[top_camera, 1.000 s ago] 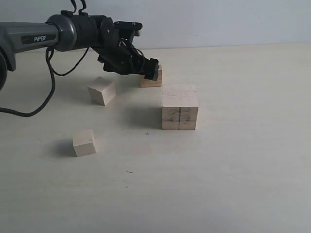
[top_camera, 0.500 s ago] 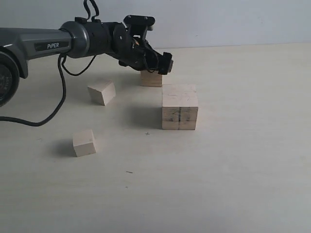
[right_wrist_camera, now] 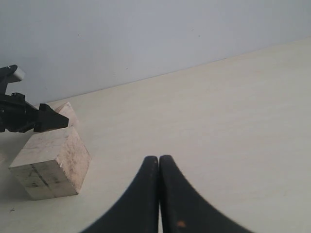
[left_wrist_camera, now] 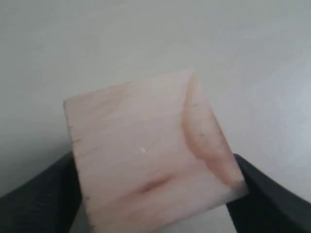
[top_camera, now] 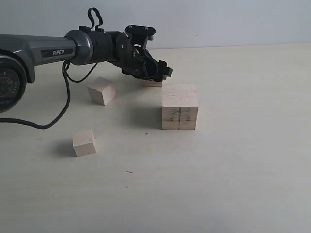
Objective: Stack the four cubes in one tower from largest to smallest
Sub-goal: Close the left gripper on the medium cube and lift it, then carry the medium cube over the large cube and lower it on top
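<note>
Exterior view: left hand (top_camera: 163,73) hides most of the tan cube (top_camera: 151,83), straddling it, grip uncertain.

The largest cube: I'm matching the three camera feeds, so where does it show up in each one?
Exterior view: the largest cube stands just right of centre.
Left wrist view: not in it.
Right wrist view: it sits well to the left of this arm's shut jaws, just below the other arm's jaws.
Shared landmark: the darker tan cube lies just behind the largest cube. It fills the left wrist view between the jaws and peeks out behind the largest cube in the right wrist view.
</note>
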`<state>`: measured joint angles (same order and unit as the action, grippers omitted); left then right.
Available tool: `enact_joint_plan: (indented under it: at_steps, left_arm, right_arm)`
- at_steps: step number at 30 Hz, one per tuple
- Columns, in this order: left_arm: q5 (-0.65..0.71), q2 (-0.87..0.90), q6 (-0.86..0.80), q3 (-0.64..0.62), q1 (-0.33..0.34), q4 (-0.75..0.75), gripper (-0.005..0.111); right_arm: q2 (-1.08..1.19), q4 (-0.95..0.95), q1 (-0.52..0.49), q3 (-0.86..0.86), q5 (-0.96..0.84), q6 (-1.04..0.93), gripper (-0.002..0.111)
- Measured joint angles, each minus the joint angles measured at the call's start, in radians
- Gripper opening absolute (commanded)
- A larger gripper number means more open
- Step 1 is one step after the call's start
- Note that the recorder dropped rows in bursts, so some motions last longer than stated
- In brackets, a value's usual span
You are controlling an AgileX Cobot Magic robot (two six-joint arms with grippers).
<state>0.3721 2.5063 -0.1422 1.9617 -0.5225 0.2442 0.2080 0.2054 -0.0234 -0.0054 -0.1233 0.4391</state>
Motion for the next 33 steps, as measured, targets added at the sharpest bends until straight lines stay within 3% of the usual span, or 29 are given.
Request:
enact_joint_plan:
  at_steps: [2, 11, 20, 26, 33]
  left_arm:
    - [0.008, 0.000, 0.000, 0.000, 0.000, 0.000, 0.000]
    - [0.158, -0.055, -0.010, 0.000, 0.020, -0.131, 0.000]
    - [0.326, -0.144, -0.082, 0.000, 0.067, -0.137, 0.000]
    - [0.431, -0.245, -0.196, 0.000, 0.120, 0.010, 0.000]
    - [0.664, -0.353, -0.533, 0.000, 0.189, 0.329, 0.000]
  right_arm:
    - [0.000, 0.000, 0.000, 0.000, 0.000, 0.000, 0.000]
    - [0.000, 0.000, 0.000, 0.000, 0.000, 0.000, 0.000]
    - [0.000, 0.000, 0.000, 0.000, 0.000, 0.000, 0.000]
    - [0.000, 0.000, 0.000, 0.000, 0.000, 0.000, 0.000]
    - [0.000, 0.000, 0.000, 0.000, 0.000, 0.000, 0.000]
